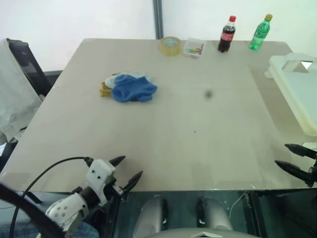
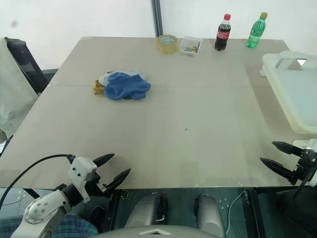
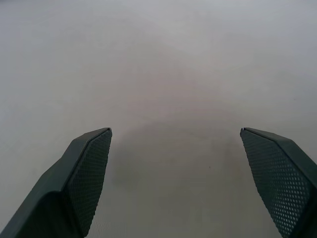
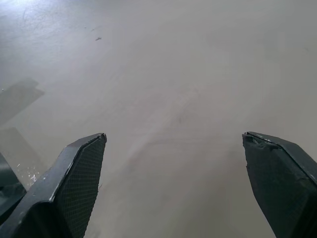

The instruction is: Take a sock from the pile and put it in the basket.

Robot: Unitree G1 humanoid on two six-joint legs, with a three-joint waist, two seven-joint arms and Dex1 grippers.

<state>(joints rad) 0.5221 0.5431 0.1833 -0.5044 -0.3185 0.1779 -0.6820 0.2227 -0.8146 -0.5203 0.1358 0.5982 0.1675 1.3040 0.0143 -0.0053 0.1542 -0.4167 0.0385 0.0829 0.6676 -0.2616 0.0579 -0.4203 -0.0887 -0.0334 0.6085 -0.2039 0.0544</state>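
Both arms are hanging low at the near edge of the desk (image 1: 198,144), angled slightly down and inward. The left gripper (image 1: 130,172) is keeping its fingers spread wide over bare desk, holding nothing; the right gripper (image 2: 274,156) is likewise spread and empty. The pile (image 1: 130,88) is lying well ahead on the left half. The basket (image 2: 292,94) is sitting at the right edge. A red-labelled cola bottle (image 1: 227,34) and a green bottle (image 1: 260,32) are standing at the far edge; their writing is too small to read.

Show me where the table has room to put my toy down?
Lots of room: the whole middle of the table, between the pile and the basket, is bare. The far edge is crowded with a tape roll, small box and two bottles.
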